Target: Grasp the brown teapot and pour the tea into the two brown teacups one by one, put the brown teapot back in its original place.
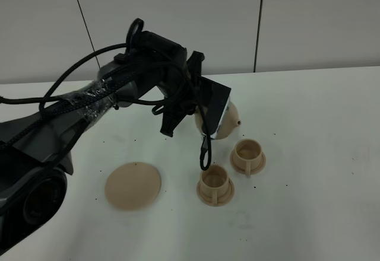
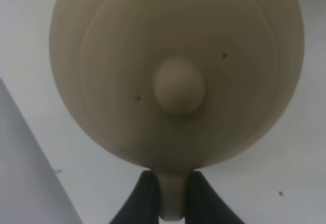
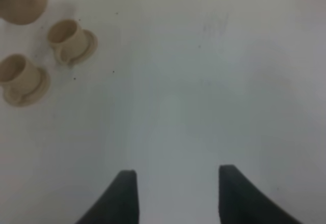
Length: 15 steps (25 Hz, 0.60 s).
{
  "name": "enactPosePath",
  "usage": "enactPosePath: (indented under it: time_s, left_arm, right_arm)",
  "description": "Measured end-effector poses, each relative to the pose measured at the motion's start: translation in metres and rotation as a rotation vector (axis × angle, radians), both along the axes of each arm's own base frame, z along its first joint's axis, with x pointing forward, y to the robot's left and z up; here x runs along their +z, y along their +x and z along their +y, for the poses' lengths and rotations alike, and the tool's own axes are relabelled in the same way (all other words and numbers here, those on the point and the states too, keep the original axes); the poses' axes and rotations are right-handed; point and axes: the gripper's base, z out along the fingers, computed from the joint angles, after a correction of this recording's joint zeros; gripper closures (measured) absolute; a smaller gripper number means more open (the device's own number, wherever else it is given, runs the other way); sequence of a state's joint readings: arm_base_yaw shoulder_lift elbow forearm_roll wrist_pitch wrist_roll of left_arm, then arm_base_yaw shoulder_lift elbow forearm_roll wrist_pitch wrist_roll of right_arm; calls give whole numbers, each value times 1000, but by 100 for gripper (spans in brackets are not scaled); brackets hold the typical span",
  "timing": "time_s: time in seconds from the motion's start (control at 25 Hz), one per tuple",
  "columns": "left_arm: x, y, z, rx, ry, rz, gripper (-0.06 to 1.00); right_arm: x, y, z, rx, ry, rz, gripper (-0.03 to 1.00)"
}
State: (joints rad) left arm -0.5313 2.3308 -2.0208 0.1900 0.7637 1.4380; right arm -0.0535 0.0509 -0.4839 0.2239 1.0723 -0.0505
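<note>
So, the left pincer point(image 2: 172, 199) is clamped on the teapot point(image 2: 178, 40). The loop handle point(image 2: 172, 186) is pinched between the two dark fingers point(image 2: 145, 201), one on each side, with no gap to be seen. From the left wrist view the lid is seen nearly straight on, with its knob point(image 2: 178, 84) about in the middle. In the high view most of the teapot is hidden behind the wrist camera and some dangling cables point(image 1: 205, 148), so only its lower side and the short spout point(image 1: 238, 120) can be made out. Whether it's fully clear of the tabletop point(image 1: 320, 130) can't really be told.

Everything else, placed off the teapot:

- The two cups are found just below the spout side in the high view, each sat on its own little saucer. One cup point(image 1: 247, 152) is close to the teapot, and the other cup point(image 1: 215, 181) is a bit further out, just beside the first.
- The flat disc point(image 1: 133, 185) is left bare on the handle side, well apart from the teapot.
- The right pincer point(image 3: 178, 196) is held wide, with nothing between its fingers. It's over plain tabletop, well apart from the teapot, with the cups lying in between.
</note>
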Motion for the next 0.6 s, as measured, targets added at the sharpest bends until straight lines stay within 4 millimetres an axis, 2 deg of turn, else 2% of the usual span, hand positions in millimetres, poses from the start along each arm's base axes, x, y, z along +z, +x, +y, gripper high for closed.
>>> enactPosePath:
  time_s: [0.2,0.6]
  left_arm:
    - [1,-4,-11,-42,25,-38,77]
    - [3,-3,-13,-95,117,-108,77]
  right_arm:
    - [0,0,0,-1,1,0,61]
    - [0,0,0,0,0,0,61]
